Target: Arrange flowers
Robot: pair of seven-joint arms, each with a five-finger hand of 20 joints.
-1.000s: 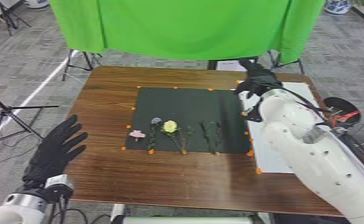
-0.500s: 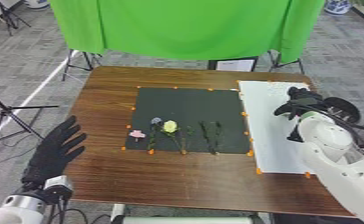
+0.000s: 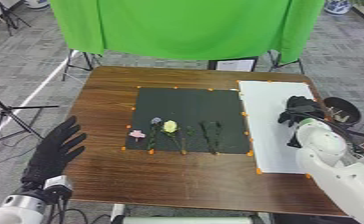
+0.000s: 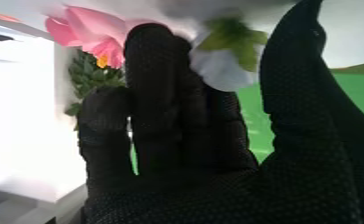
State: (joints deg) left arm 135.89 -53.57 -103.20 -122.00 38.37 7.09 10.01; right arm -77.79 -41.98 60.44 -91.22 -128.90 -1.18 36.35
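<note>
Flowers lie on the black mat, with the left robot hand open and the right one closing.
On the desk, pink and pale yellow blooms sit toward the mat's near edge; the left robot hand, fingers straight, is left of the mat; the right robot hand, fingers curling, is right of it, pink and white blooms close by.

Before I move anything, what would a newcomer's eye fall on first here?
Probably the bright green cloth hanging beyond the table in the head view. Next might come the yellow flower, pale against the black mat it lies on. In the right wrist view, a vivid pink flower stands out beside the curling fingers of the right hand.
</note>
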